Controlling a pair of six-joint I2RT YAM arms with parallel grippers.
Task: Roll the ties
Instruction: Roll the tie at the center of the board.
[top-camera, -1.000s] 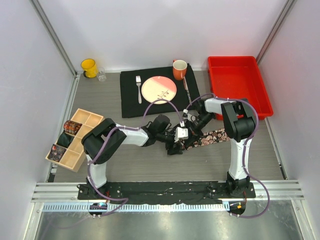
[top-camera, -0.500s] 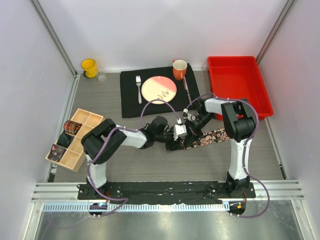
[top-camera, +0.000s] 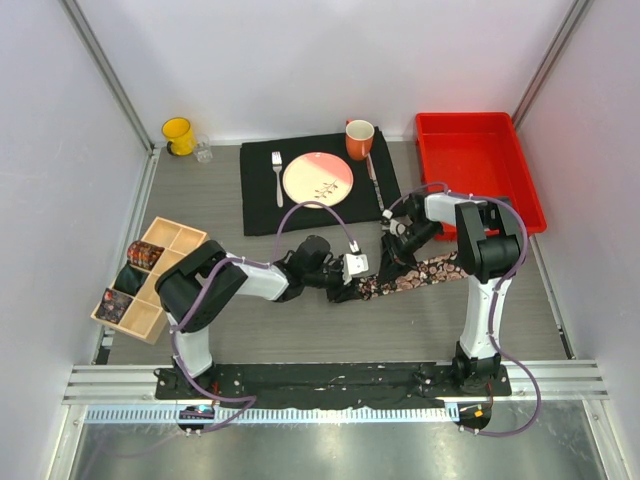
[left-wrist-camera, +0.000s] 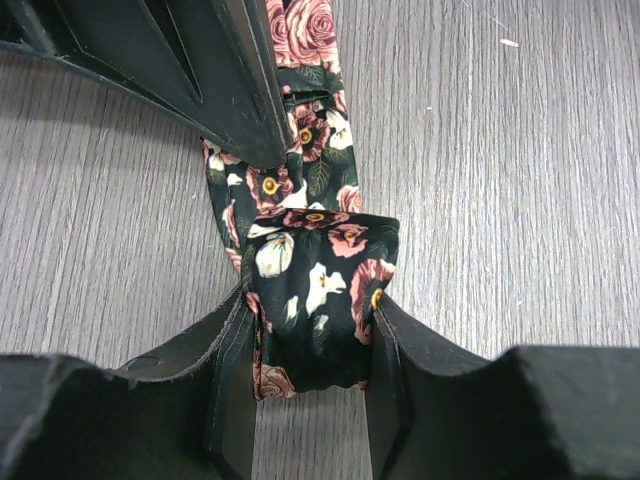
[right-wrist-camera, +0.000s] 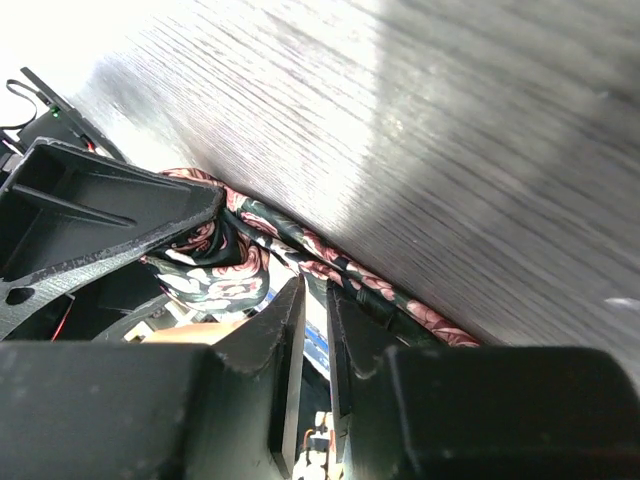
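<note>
Where the two arms meet near the middle of the tabletop (top-camera: 300, 335), the floral tie (left-wrist-camera: 318, 285) lies flat, its folded end clamped tight in the left pincer (left-wrist-camera: 312, 345). The right pincer (right-wrist-camera: 312, 300) sits over the strip just beside it, barely ajar and gripping nothing. The tie's loose length trails toward the right edge.

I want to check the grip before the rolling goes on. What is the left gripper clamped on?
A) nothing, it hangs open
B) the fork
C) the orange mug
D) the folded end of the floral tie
D: in the left wrist view the left gripper presses from both sides on the folded end of the floral tie.
</note>
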